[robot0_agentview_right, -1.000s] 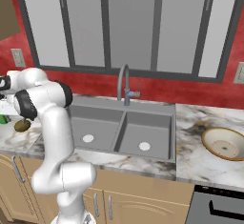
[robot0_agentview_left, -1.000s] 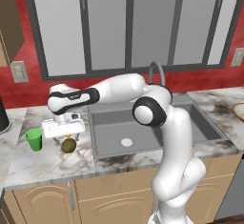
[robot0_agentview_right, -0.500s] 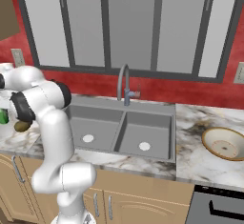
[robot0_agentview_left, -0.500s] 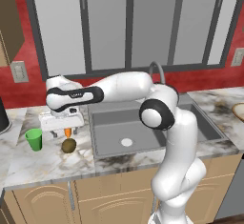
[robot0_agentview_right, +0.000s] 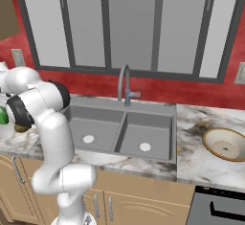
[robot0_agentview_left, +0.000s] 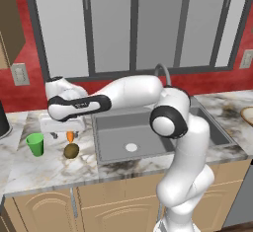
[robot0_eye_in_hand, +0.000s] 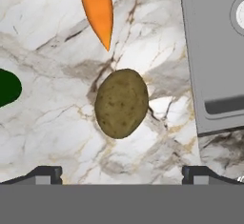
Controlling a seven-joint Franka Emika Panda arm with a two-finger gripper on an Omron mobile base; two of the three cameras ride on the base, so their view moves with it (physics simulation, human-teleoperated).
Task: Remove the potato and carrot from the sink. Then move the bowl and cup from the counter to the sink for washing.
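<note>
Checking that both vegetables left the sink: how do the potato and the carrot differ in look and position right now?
The potato is a roundish olive-brown lump; the carrot is slim, orange and tapered to a point. In the left base view the potato lies nearer the counter's front edge, the carrot behind it. Both rest apart on the marble counter, left of the sink.

The left base view looks forward and down from behind the arm's left, with the sink [robot0_agentview_left: 148, 135] at centre and the potato [robot0_agentview_left: 71, 150] at 8 o'clock. The right base view faces the same sink [robot0_agentview_right: 122, 128] from the other side, with the bowl [robot0_agentview_right: 224, 144] at 3 o'clock. The hand view looks close down on the counter [robot0_eye_in_hand: 57, 123], with the potato [robot0_eye_in_hand: 121, 103] at centre and the carrot [robot0_eye_in_hand: 96, 8] at 12 o'clock.
</note>
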